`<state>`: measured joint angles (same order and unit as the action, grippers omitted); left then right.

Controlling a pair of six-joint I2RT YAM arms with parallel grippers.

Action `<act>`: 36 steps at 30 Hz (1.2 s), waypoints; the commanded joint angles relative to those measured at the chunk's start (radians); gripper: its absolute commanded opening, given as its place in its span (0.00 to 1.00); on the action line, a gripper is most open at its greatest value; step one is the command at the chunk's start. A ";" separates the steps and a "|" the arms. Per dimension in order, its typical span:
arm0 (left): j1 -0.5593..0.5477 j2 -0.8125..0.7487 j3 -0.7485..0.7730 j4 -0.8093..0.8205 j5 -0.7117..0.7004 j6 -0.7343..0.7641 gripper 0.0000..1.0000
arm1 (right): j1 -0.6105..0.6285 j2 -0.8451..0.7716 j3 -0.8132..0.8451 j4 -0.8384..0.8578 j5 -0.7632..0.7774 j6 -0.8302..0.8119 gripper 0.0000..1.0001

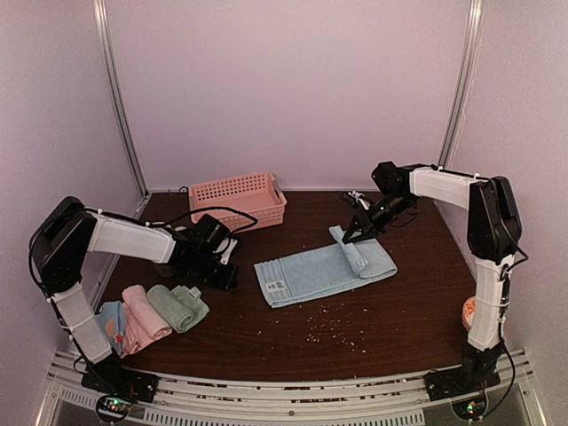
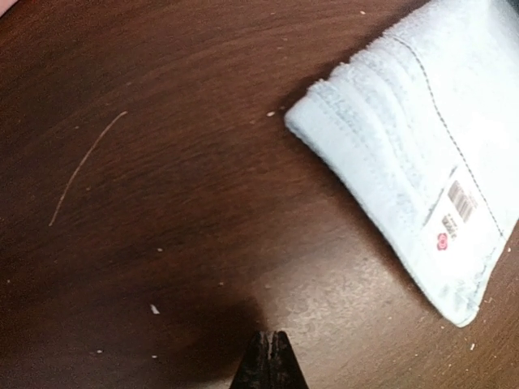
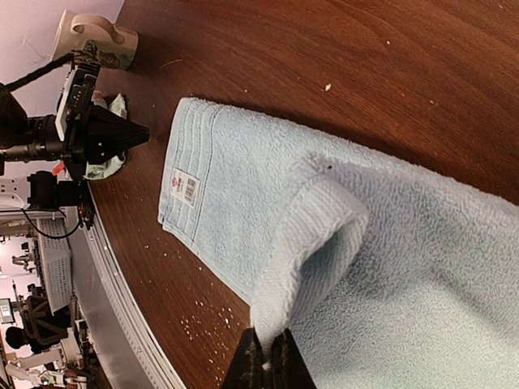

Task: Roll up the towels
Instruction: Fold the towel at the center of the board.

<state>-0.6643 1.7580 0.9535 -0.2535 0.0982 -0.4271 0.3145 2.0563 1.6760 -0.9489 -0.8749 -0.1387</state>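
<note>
Blue towel (image 1: 324,271) lies flat, right end folded over — right gripper (image 3: 266,356) clamps that lifted edge. Left gripper (image 2: 268,361), fingers together, sits just left of the towel; rolled towels (image 1: 160,311) further left, basket (image 1: 238,200) behind.

Light blue towel (image 1: 324,271), plain terry with stitched bands near the short ends, spread flat on the middle of the tabletop (image 1: 382,328), long side running left to right and angled slightly away at the right. Small white label (image 1: 276,286) with a barcode near the left end, face up. Right end lifted and curled back over the body in an open loop, its edge pinched in the closed right tool (image 3: 266,361).

Near the left front corner, three rolled towels side by side and touching: sage green towel (image 1: 177,306), pink towel (image 1: 142,319), and blue towel with orange dots (image 1: 112,321), the last partly hidden.
</note>
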 commanded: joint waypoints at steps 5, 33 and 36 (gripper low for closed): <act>-0.021 0.028 -0.016 0.118 0.104 -0.052 0.00 | 0.116 0.052 0.054 0.122 0.066 0.168 0.00; -0.021 0.065 -0.132 0.328 0.211 -0.173 0.00 | 0.347 0.165 0.161 0.268 0.018 0.445 0.00; -0.021 0.061 -0.138 0.334 0.207 -0.176 0.00 | 0.362 0.172 0.139 0.288 0.017 0.483 0.00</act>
<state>-0.6846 1.8008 0.8402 0.0696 0.3038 -0.5934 0.6563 2.2070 1.8118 -0.7029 -0.8379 0.2867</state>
